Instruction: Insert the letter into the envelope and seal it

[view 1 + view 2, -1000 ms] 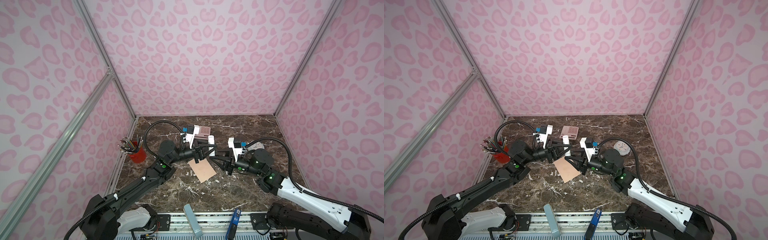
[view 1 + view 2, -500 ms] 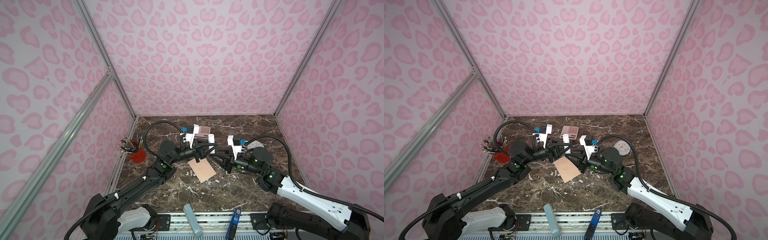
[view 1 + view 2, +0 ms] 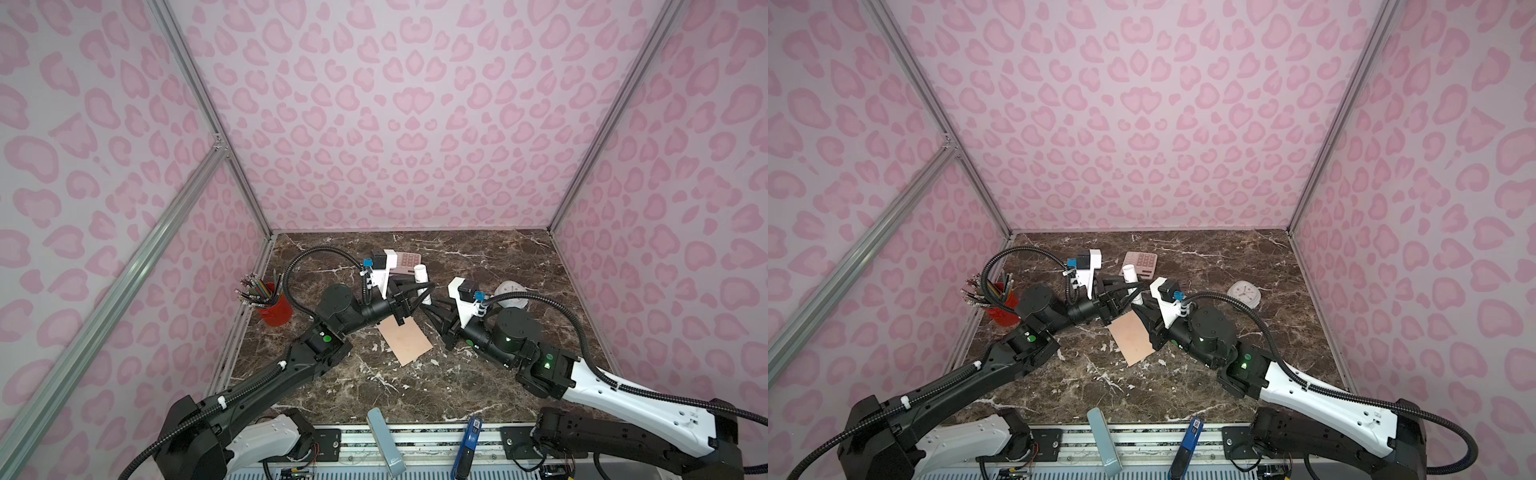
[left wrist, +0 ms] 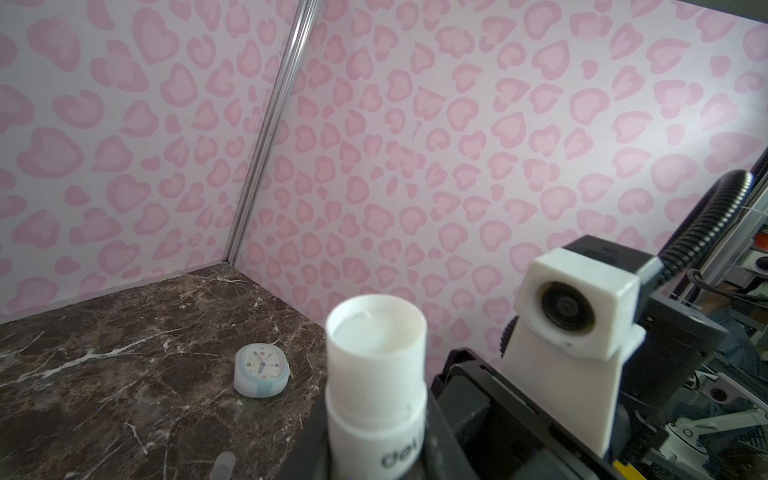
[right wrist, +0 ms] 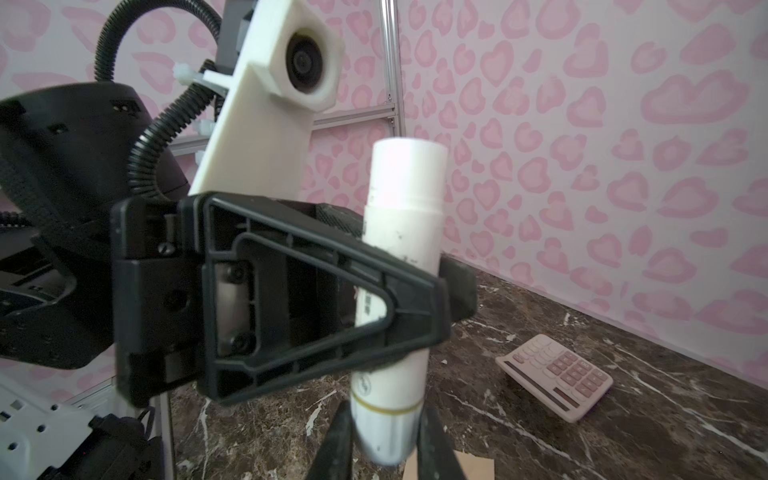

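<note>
Right wrist view: left claw (image 5: 432, 299) clamps white glue stick (image 5: 403, 208) mid-body, right claw (image 5: 384, 440) pinches its lower end; in both top views envelope (image 3: 405, 343) flat at stick's 6 o'clock, red cup (image 3: 277, 313) of pencils (image 3: 255, 291) at envelope's 9.

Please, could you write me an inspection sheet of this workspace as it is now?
Surface: dark brown marble tabletop, white veins, no spill seen.
Job's things: peach-tan paper envelope lies flat at centre; white letter not seen.
Clutter: pink calculator, white round-cornered clock, red cup of pencils.
Grippers: left gripper shut on near-upright white glue stick tube; right gripper shut on its lower end.
Cables: black corrugated hoses arch over both wrists.
Surroundings: pink heart-patterned walls, aluminium posts.
</note>
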